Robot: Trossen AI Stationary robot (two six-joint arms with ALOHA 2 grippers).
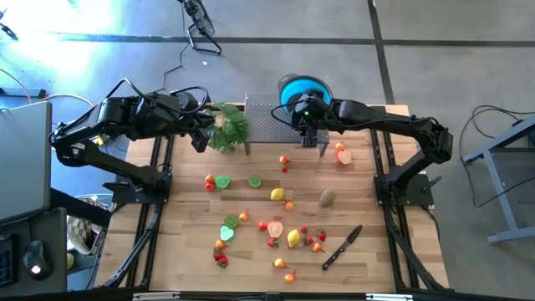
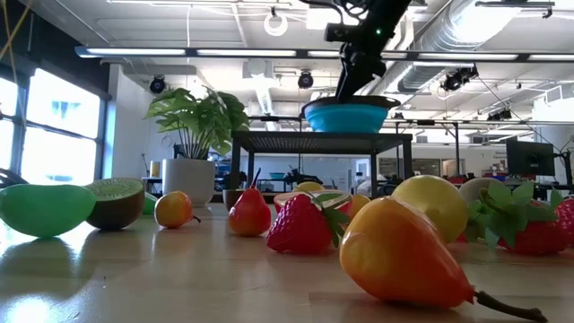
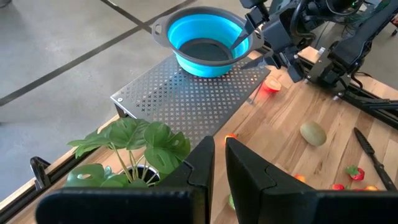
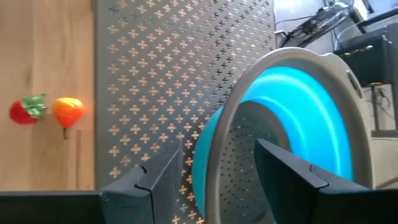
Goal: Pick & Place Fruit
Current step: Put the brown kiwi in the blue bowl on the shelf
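Several small toy fruits lie scattered on the wooden table: a lemon (image 1: 276,194), a kiwi (image 1: 327,198), limes (image 1: 223,181), strawberries (image 2: 303,224) and orange pieces (image 2: 399,251). The blue bowl (image 1: 303,90) (image 3: 208,40) stands on a perforated metal stand (image 3: 186,99) at the table's far edge. My right gripper (image 1: 301,107) (image 4: 221,168) is open above the bowl's near rim (image 4: 249,118), one finger over the inside and one outside. No fruit is between the fingers. My left gripper (image 3: 219,168) is shut and hovers by the leafy plant (image 1: 227,125).
A black-handled knife (image 1: 343,248) lies near the table's right near corner. A strawberry (image 4: 25,111) and an orange fruit (image 4: 67,110) lie just in front of the stand. The plant in its pot (image 3: 130,149) stands left of the stand. Bare wood shows along the table's left side.
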